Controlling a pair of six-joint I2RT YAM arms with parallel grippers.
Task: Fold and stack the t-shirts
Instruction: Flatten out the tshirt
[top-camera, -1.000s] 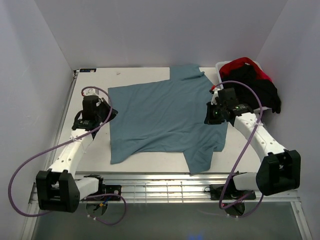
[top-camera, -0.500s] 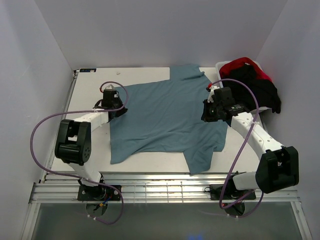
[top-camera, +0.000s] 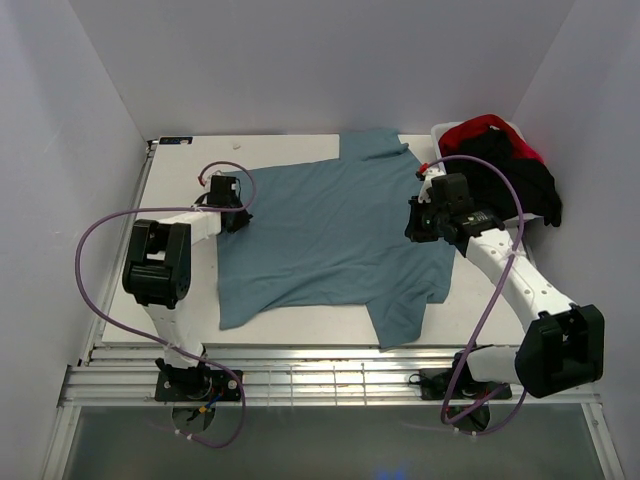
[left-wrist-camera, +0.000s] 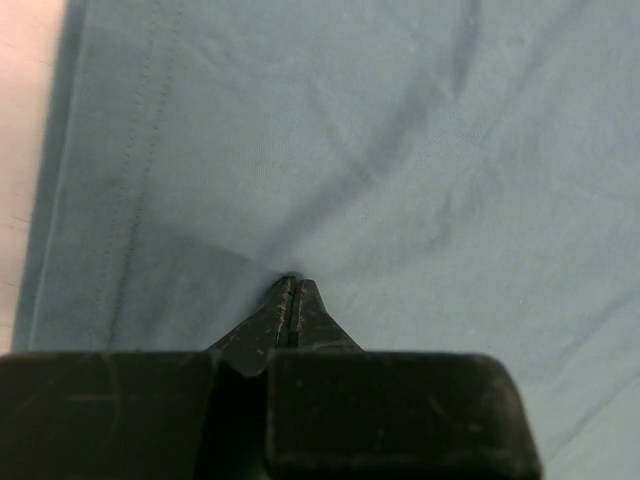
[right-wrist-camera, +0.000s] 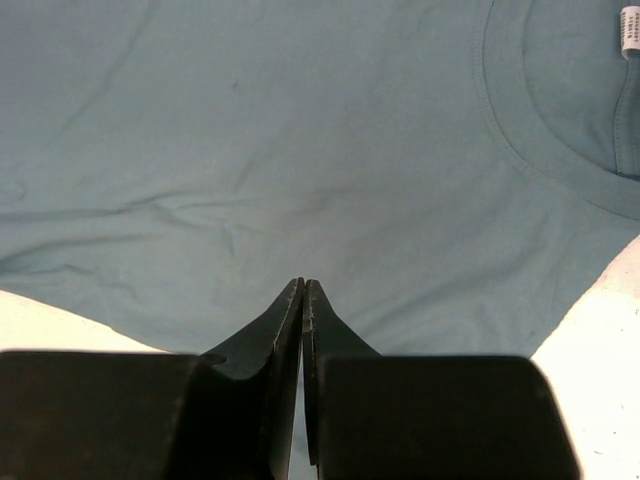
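On table (top-camera: 180, 180), teal t-shirt (top-camera: 330, 235) lay spread. Clenched left tool (left-wrist-camera: 288, 283) pinched puckered fabric by hem; right tool (right-wrist-camera: 303, 285) clenched near collar, grip unclear.

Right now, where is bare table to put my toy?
Bare table: the far left corner beside the teal t-shirt, and a strip along its near edge. Crowded: the far right corner, where a white tub holds a red t-shirt and black t-shirt.
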